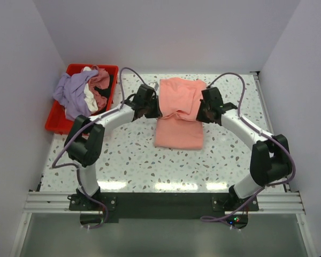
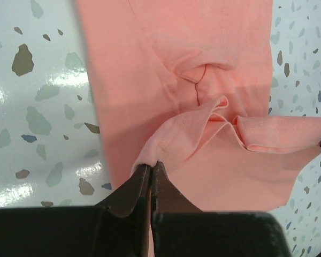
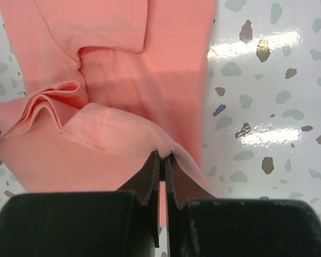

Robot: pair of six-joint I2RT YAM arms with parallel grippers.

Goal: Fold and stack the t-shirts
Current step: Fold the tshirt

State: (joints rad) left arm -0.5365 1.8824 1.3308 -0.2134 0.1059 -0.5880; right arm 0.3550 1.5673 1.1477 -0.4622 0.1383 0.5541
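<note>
- The left pincer [image 2: 151,167] is pressed together on a raised ridge of the salmon-pink t-shirt [image 1: 177,126], at the garment's left edge.
- The right pincer [image 3: 164,156] is likewise pressed together, pinching a hemmed fold at the opposite edge.
- The salmon-pink t-shirt lies on the desk [image 1: 134,155] directly between the two pincers. It spans the gap from one to the other, and the cloth bunches between the grips.
- Its long axis runs crosswise to the line joining the pincers. One flat portion extends from them toward the arm bases, the rest beyond them.
- Neither arm is nearer, since each holds its own side. The next fold probably requires both to travel together along the long axis.
- The remaining t-shirts [image 1: 77,93] are heaped in the red bin [image 1: 54,122], well outboard of the left pincer, not yet folded.
</note>
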